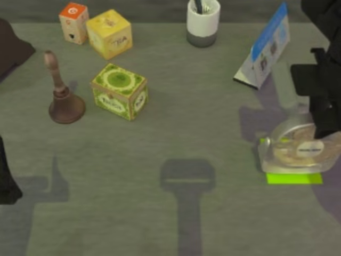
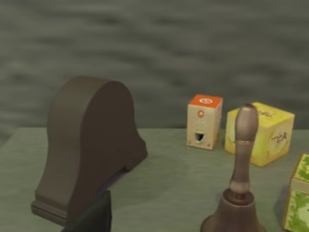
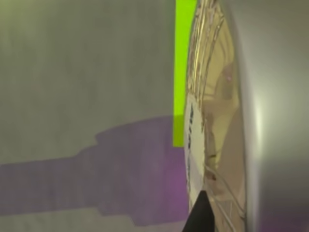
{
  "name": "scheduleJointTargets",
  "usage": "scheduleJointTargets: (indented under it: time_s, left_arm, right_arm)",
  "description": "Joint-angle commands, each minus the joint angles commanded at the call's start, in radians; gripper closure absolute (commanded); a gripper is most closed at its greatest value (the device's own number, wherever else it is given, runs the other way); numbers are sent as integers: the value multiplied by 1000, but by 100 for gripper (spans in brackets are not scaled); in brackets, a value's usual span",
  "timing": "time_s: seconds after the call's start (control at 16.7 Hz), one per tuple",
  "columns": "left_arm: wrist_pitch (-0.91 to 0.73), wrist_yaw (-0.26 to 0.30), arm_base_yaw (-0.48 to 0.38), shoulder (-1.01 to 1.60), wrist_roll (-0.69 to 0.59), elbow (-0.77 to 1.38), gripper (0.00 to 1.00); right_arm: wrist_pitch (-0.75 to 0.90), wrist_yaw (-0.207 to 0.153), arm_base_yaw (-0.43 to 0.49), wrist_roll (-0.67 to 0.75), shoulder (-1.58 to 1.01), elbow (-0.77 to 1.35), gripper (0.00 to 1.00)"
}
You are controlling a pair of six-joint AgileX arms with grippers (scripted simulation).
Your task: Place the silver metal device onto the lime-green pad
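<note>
The silver metal device (image 1: 290, 152), chrome with a cork-beige disc face, is at the table's right side over the lime-green pad (image 1: 294, 178). It covers most of the pad; a green strip shows along the near edge and a sliver at the far left corner. My right gripper (image 1: 321, 134) comes down toward the device from the far side and is not yet shut on it. In the right wrist view one dark fingertip (image 3: 200, 215) shows by the shiny device (image 3: 217, 121), with the pad (image 3: 183, 63) beside it. My left gripper (image 1: 6, 181) is parked open at the left edge.
A brown bell (image 1: 61, 98) and a green patterned box (image 1: 120, 90) stand at the left. Yellow (image 1: 109, 33) and orange (image 1: 73, 22) boxes, a white-and-grey cup (image 1: 203, 22) and a blue-and-white card stand (image 1: 266, 48) line the back. A dark brown arched block (image 2: 87, 150) sits far left.
</note>
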State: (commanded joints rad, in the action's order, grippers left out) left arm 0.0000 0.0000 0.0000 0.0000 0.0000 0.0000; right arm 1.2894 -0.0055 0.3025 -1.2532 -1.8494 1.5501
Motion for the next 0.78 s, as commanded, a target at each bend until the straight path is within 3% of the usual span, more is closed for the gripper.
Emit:
scheduleJointTargets:
  time_s: [0.72,0.78]
  left_arm:
    - [0,0,0,0,0,0,0]
    - [0,0,0,0,0,0,0]
  right_arm:
    - [0,0,0,0,0,0,2]
    - [0,0,0,0,0,0,0]
